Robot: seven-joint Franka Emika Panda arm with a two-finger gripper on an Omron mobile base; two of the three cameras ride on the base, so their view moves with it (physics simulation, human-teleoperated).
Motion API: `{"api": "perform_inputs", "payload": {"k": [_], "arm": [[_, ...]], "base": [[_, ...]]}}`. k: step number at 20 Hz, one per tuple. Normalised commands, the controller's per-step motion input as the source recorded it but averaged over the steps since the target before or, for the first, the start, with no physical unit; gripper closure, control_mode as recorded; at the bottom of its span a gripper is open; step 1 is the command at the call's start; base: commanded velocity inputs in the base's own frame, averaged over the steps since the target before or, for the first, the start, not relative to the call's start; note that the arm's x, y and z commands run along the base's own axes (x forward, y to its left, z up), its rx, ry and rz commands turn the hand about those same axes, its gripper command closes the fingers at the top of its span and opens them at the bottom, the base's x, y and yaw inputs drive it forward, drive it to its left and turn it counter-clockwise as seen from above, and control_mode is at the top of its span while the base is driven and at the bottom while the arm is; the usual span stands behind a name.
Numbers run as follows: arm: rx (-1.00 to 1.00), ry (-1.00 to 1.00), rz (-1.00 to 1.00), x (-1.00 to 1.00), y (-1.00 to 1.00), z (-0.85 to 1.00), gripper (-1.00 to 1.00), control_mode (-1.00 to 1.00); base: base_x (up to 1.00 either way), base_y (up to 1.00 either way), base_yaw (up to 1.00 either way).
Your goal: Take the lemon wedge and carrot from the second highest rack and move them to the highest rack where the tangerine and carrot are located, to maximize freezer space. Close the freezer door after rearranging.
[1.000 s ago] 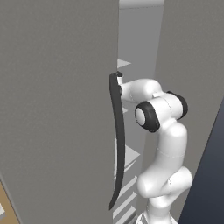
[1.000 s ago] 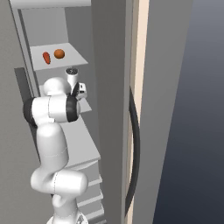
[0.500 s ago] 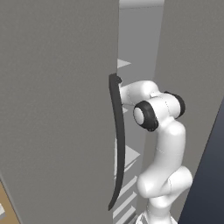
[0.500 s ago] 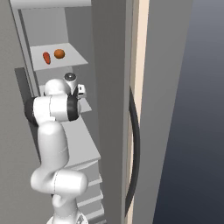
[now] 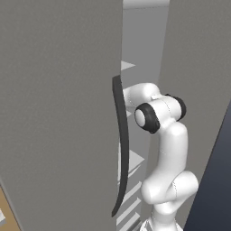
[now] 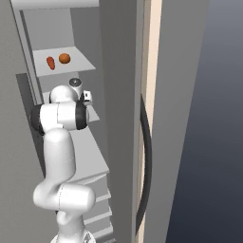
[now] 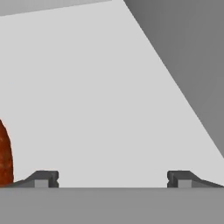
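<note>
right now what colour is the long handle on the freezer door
Dark, near black, against the matte grey freezer door. The handle shows best in the left base view.

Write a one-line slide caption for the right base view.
White arm reaches into the open freezer below the top rack, which holds a carrot and tangerine.

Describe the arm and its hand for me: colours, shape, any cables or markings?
The arm is glossy white, made of rounded, tube-like segments with dark bands at the joints and a round pale cap on one joint. No cables or markings are visible. In the hand view, the hand shows two small dark grey fingertips with lighter square pads.
</note>
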Motion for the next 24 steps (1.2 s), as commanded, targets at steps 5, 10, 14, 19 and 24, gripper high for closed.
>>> {"api": "perform_inputs", "payload": {"k": [5, 10, 14, 19, 24], "arm": [[0.0, 0.0, 0.0, -0.02, -0.15, -0.25, -1.0, -1.0], [0.0, 0.0, 0.0, -0.17, -0.25, -0.16, -1.0, -1.0], [0.0, 0.0, 0.0, -0.27, -0.24, -0.13, -1.0, -1.0], [0.0, 0.0, 0.0, -0.21, -0.22, -0.09, -1.0, -1.0], [0.0, -0.01, 0.0, -0.15, -0.22, -0.04, -1.0, -1.0]], "base": [[0.0, 0.0, 0.0], [0.0, 0.0, 0.0], [0.0, 0.0, 0.0], [0.0, 0.0, 0.0], [0.0, 0.0, 0.0]]}}
